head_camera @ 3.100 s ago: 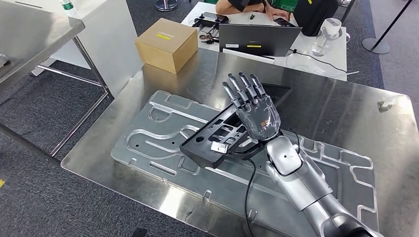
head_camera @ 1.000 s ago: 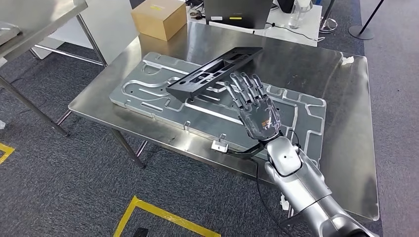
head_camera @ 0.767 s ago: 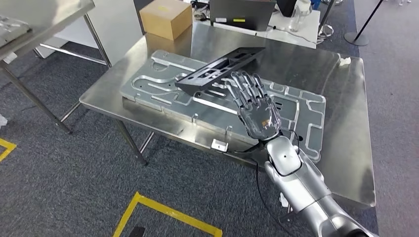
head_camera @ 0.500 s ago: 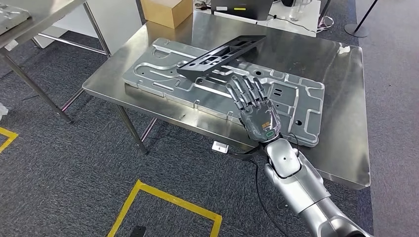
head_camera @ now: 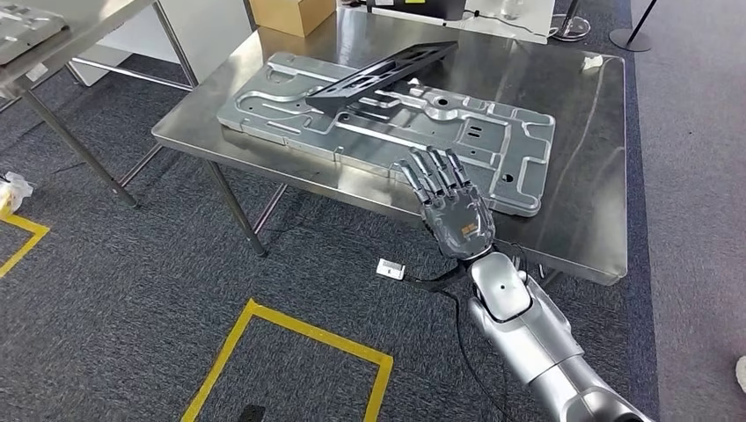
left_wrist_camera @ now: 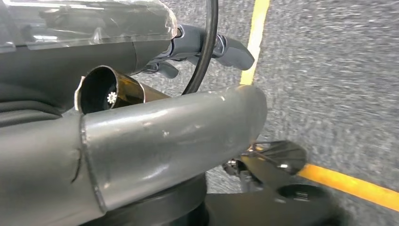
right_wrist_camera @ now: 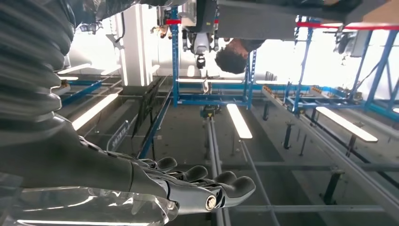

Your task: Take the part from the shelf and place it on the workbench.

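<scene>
- Hovering at 6 o'clock of the desk [head_camera: 572, 237], the right hand [head_camera: 456, 214] holds nothing; its fingers [head_camera: 431, 176] are spread wide and straight, reaching over the near desk edge without touching the plate.
- The left hand [left_wrist_camera: 207, 44] shows in the left wrist view, low above grey carpet with a yellow floor line [left_wrist_camera: 256, 40]; whether its fingers are apart or curled I cannot tell.
- The large machined metal plate [head_camera: 493, 149] lies flat across the desk's middle.
- The task's thing, the black part [head_camera: 378, 72], rests on that plate toward 11 o'clock, well apart from the hand.
- A cardboard box [head_camera: 295, 13] sits beyond, at 11 o'clock.
- Judgement: placement looks done. The step in hand reads as release and retreat, so the next move calls for drawing the arm clear without brushing the plate.
</scene>
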Tool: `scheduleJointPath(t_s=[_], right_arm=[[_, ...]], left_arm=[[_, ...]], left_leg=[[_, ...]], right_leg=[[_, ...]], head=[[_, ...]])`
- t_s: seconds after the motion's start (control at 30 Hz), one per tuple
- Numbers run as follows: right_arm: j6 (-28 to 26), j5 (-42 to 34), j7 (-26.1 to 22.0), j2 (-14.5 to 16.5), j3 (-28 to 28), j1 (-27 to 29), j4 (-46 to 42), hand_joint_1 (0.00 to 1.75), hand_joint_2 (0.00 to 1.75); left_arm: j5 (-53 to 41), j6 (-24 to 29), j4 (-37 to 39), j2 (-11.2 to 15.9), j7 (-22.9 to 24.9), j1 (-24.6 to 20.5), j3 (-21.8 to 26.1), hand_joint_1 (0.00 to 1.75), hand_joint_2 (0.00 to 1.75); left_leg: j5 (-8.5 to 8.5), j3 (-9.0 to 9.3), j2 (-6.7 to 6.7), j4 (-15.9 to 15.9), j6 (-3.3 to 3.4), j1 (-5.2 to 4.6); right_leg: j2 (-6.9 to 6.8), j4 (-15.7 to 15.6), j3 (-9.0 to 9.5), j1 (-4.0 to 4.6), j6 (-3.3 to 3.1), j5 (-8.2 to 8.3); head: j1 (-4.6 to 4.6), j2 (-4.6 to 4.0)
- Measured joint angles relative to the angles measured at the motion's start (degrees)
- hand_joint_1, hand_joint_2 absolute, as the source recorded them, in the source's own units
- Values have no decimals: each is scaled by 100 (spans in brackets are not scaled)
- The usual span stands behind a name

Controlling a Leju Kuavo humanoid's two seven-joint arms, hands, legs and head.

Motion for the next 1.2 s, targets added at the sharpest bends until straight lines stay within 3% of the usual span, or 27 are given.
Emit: scheduleJointPath(t_s=[0.07,0.1,0.17,0.2,0.23,0.3,0.33,0.37,0.4,0.43,0.47,0.5,0.57,0.6,0.63,0.7,0.73,0.8,0.87,0.9,0.93,1.0,1.07,1.13,1.2], right_arm=[[184,-138,-141,40,-3,-2,83,0,175],[310,-269,-248,70,-4,3,162,0,175],[481,-646,-483,144,-14,79,402,0,175],[484,-857,-586,187,-23,156,558,0,175],[464,-1047,-669,233,-35,247,722,0,175],[481,-1427,-786,327,-72,427,1061,0,175],[547,-1658,-817,382,-115,529,1242,0,131],[625,-1923,-821,435,-187,663,1459,0,87],[718,-2202,-781,485,-284,835,1710,0,44],[850,-2504,-681,526,-414,1041,1997,0,0],[1014,-2819,-524,552,-573,1267,2293,0,0],[1194,-3127,-341,566,-745,1498,2551,0,0],[1630,-3902,74,568,-1270,1940,3041,0,0],[1846,-4296,277,560,-1588,2148,3255,0,0],[2065,-4691,505,545,-1933,2348,3464,0,0],[2356,-5206,919,504,-2510,2725,3765,0,0],[2434,-5341,1077,486,-2738,2874,3869,0,0],[2509,-5454,1229,470,-3145,3064,4051,0,0],[2514,-5467,1167,485,-3465,3185,4191,0,0],[2500,-5459,1091,496,-3574,3239,4243,0,0],[2485,-5448,1011,504,-3651,3282,4286,0,0],[2467,-5434,919,527,-3760,3318,4351,0,0],[2458,-5429,870,563,-3856,3324,4391,0,0],[2433,-5409,782,586,-3929,3327,4420,0,0],[2391,-5364,636,590,-3987,3336,4447,0,0]], left_arm=[[-29,-7,0,1,-1,-24,-2,0,0],[-43,-10,0,1,-1,-38,-4,0,0],[-53,-15,0,0,0,-45,-8,0,0],[-50,-16,0,0,-1,-40,-9,0,0],[-46,-17,0,0,-2,-30,-10,0,0],[-37,-11,0,0,-7,-12,-10,0,0],[-25,-4,0,0,-11,0,-10,0,0],[-2,4,0,0,-18,13,-10,0,0],[25,13,0,0,-22,24,-9,0,0],[54,24,0,-1,-24,36,-9,0,0],[85,37,0,-4,-18,45,-8,0,0],[111,51,0,-9,-5,54,-8,0,0],[166,98,0,-25,35,86,-5,0,0],[193,123,0,-30,53,105,-3,0,0],[220,148,0,-34,67,125,0,0,0],[260,183,0,-32,78,153,4,0,0],[269,196,0,-29,77,165,6,0,0],[267,212,0,-26,71,182,9,0,0],[254,215,0,-26,66,188,9,0,0],[246,217,0,-26,66,189,9,0,0],[240,219,0,-26,67,189,9,0,0],[234,224,0,-26,68,187,9,0,0],[234,228,0,-20,68,183,9,0,0],[233,231,0,-15,68,182,9,0,0],[228,230,0,-19,69,176,7,0,0]], left_leg=[[-152,620,-18,-837,69,-24],[-235,777,-26,-1085,106,-40],[-189,768,-27,-1212,187,-49],[-118,725,-19,-1232,233,-38],[-34,662,-8,-1252,284,-24],[121,486,10,-1269,359,-18],[185,387,12,-1268,380,-25],[244,292,12,-1265,385,-32],[301,206,20,-1258,387,-37],[348,131,28,-1245,385,-39],[386,70,37,-1227,379,-40],[411,27,48,-1201,373,-42],[431,-10,79,-1138,336,-59],[439,-13,120,-1117,309,-67],[451,-11,173,-1112,278,-73],[450,-13,270,-1103,214,-74],[362,-43,260,-1023,180,-70],[-39,-230,147,-521,118,-51],[-474,-483,47,243,79,-42],[-553,-531,29,471,71,-39],[-523,-481,19,495,70,-37],[-235,-63,-46,-106,97,-30],[-37,404,-271,-845,153,-23],[-23,554,-395,-1118,194,-29],[9,535,-292,-1166,246,-17]], right_leg=[[5,17,-76,11,56,110],[3,5,-86,15,90,168],[-2,-50,-96,21,161,293],[4,-40,-123,18,192,256],[13,48,-171,14,217,100],[23,537,-317,2,252,-507],[24,895,-383,-1,263,-786],[24,1238,-419,-2,272,-919],[23,1493,-406,-2,279,-887],[19,1592,-321,-3,281,-733],[1,1500,-146,-1,277,-538],[-77,1207,132,9,261,-415],[-300,346,754,65,202,-526],[-378,8,964,95,162,-657],[-382,-184,1060,117,127,-753],[-276,-283,1065,97,48,-740],[-213,-304,1043,78,9,-693],[-85,-325,971,43,-52,-598],[35,-299,885,40,-69,-547],[87,-279,849,40,-64,-530],[142,-253,815,40,-57,-519],[267,-193,759,38,-42,-507],[383,-141,708,40,-4,-499],[477,-118,668,36,62,-477],[556,-113,633,35,136,-451]], head=[[2,0],[3,0],[8,0],[10,0],[14,0],[20,0],[23,0],[23,0],[22,0],[22,0],[22,0],[22,0],[25,0],[25,0],[25,0],[26,0],[24,0],[19,0],[15,0],[15,0],[15,0],[14,0],[15,0],[17,0],[18,0]])
